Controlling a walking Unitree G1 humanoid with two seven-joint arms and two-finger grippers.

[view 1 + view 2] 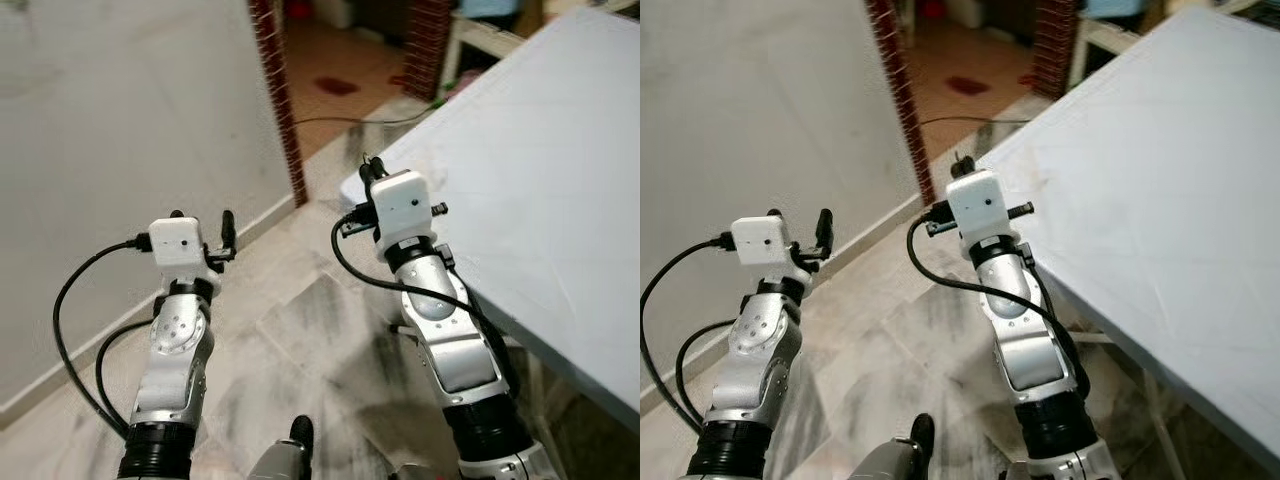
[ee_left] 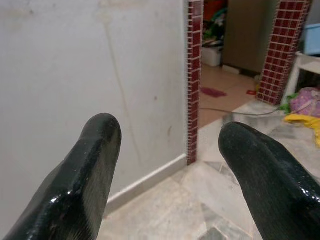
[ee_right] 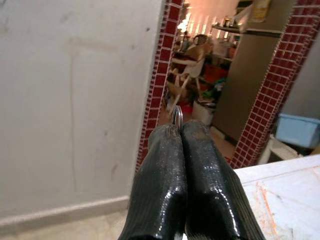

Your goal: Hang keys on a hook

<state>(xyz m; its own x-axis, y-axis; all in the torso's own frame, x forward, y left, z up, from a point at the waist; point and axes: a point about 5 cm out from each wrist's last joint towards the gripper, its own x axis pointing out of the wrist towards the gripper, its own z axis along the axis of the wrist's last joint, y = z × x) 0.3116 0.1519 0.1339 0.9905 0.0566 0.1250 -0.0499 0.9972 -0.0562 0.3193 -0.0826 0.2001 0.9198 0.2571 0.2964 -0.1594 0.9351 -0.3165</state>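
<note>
Metal key ring (image 3: 176, 115) pinched between right gripper's (image 3: 180, 131) glossy black jaws.

- The worktop (image 1: 560, 170) takes the robot's right side; everything below is placed from its near corner.
- The right claw (image 1: 368, 172) sits just at that corner, pinching a key ring (image 3: 176, 115) at its tips.
- The left claw (image 1: 226, 232) hangs well to the left of the corner, over the floor (image 1: 300, 330), its two fingers (image 2: 90, 170) spread apart.
- The wall (image 1: 120, 150) stands further left, beyond the left claw.
- The tiled pillar (image 1: 278, 100) ends that wall, ahead and left of the corner.
- A doorway (image 1: 340, 60) opens ahead of the corner, between the pillar and a second pillar (image 1: 428, 45).
- A cable (image 1: 360, 120) lies on the floor before the doorway.
</note>
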